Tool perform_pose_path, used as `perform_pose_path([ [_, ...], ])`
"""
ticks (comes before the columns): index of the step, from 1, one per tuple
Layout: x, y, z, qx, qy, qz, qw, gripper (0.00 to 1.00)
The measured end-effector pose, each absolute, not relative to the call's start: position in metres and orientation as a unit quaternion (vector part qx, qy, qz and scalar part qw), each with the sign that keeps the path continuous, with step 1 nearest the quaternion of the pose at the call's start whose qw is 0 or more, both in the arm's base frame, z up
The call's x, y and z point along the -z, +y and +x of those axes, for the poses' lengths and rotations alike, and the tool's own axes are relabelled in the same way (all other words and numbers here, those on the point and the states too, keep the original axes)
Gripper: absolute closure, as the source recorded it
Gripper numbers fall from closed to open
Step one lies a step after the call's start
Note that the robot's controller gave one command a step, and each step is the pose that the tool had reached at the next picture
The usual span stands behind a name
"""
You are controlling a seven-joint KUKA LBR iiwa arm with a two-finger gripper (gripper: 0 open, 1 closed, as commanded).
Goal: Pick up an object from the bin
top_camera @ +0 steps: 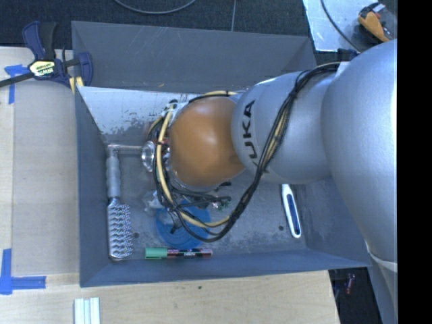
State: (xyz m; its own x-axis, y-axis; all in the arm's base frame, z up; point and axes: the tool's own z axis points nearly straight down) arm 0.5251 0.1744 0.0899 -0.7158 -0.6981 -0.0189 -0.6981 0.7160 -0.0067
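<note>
My gripper point(177, 203) hangs low in the middle of the bin, mostly hidden under the arm's orange cover and cables. Right beneath it lies a flat blue round thing point(177, 231), partly covered by the cables. A thin marker with a green cap point(177, 252) lies along the bin's front wall, just in front of the blue thing. A small shiny clear piece point(148, 154) sits to the gripper's upper left.
A grey brush with a long handle and a wire-coil head point(119, 214) lies along the left wall. A white and blue stick-shaped thing point(291, 211) lies at the right. The arm covers the bin's right and back.
</note>
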Motion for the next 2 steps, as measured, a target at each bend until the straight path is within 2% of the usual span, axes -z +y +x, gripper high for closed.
perform_pose_path([
  [1, -0.11, 0.174, 0.523, -0.001, 0.926, -0.377, 0.006, 1.0],
  [2, -0.136, 0.174, 0.525, -0.001, 0.927, -0.376, 0.011, 1.0],
])
